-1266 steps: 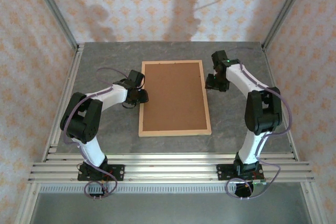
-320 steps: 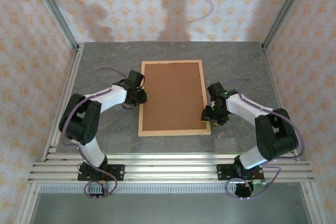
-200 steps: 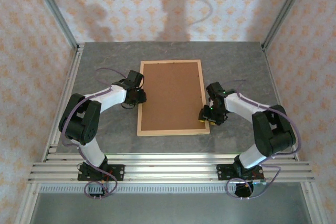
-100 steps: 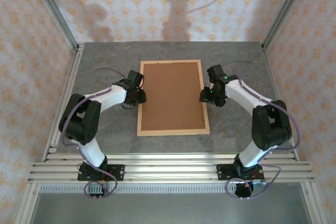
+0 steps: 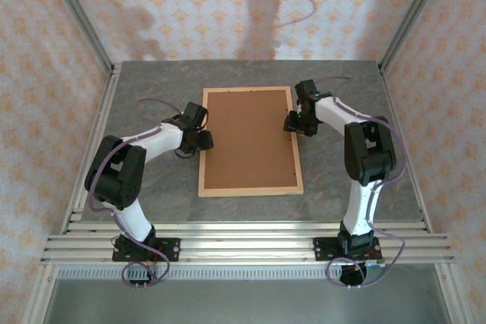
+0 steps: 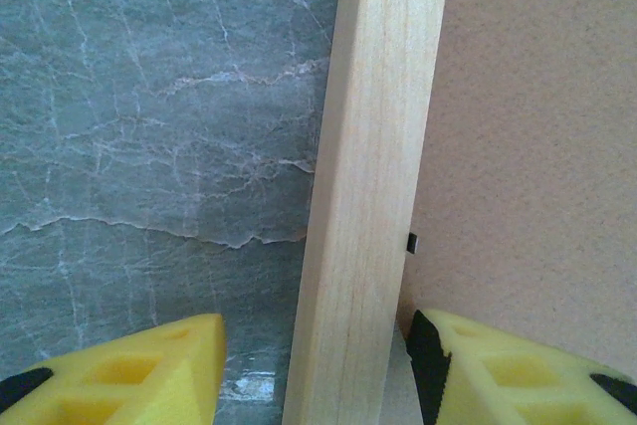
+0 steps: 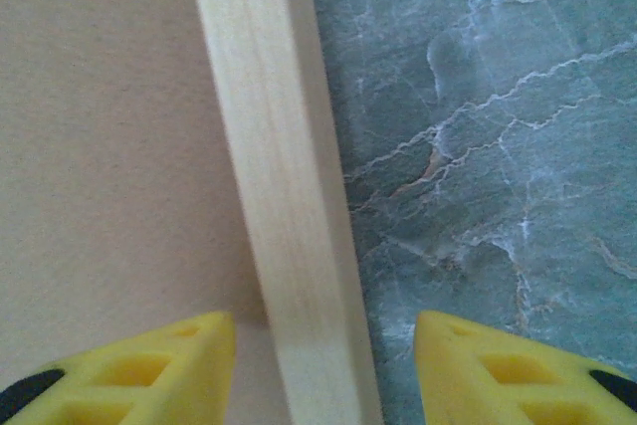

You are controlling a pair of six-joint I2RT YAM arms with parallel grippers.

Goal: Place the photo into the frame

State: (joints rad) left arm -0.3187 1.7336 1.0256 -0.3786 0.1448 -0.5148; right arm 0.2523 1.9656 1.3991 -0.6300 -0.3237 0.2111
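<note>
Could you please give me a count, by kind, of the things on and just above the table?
wooden frame: 1
brown backing board: 1
grippers: 2 (left gripper, right gripper)
Total: 4

Our left arm point(image 5: 125, 168) bends at the elbow, which sits behind and outboard of its left gripper point(image 5: 202, 140); yellow fingertips point(image 6: 129, 365) stand apart. Our right arm point(image 5: 364, 149) folds likewise behind the right gripper point(image 5: 293, 122), jaws parted, both pincers pointing down
</note>
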